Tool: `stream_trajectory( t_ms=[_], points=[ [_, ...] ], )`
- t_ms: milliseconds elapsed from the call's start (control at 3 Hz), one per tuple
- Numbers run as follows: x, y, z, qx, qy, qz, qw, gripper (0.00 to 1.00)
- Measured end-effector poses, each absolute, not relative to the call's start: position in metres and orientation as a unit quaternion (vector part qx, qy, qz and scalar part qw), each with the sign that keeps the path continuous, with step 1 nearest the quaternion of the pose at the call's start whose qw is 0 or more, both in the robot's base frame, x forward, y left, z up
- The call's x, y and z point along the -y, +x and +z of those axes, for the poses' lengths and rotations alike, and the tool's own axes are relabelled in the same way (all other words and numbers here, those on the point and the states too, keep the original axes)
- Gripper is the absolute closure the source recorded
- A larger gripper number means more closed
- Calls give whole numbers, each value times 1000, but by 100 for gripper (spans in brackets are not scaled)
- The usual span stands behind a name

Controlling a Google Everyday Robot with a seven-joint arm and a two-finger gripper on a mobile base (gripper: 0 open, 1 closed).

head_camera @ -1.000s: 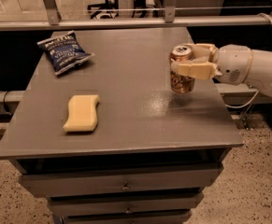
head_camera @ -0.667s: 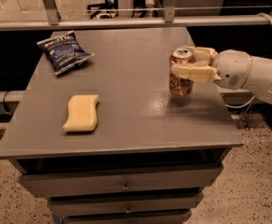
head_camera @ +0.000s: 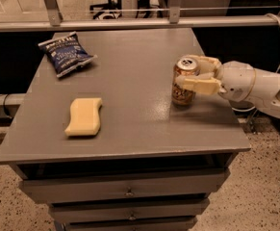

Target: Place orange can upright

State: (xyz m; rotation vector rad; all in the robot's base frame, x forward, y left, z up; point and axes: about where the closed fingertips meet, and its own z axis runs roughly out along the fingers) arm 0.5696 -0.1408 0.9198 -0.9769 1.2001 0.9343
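The orange can (head_camera: pixel 183 94) stood upright on the desk (head_camera: pixel 130 52), well to the right of the yellow sponge (head_camera: pixel 84 116); the gripper (head_camera: pixel 185 71), reaching from farther right, pinched the can's upper half between its fingers.

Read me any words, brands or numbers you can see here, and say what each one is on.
On the orange can: dark lettering, too blurred to read.
On the blue snack bag: pale print, too blurred to read.
On the yellow sponge: none.
On the gripper, around the can at the right side of the table: none visible.
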Motion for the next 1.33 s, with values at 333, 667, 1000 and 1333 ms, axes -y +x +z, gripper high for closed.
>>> stream_trajectory(
  t_ms=[333, 667, 1000, 1333],
  points=[
    [139, 567, 912, -511, -432, 409, 621, 52],
    [140, 566, 907, -509, -432, 413, 619, 30],
    [142, 565, 901, -512, -432, 417, 615, 0],
    [144, 565, 901, -514, -435, 415, 612, 0]
  ],
)
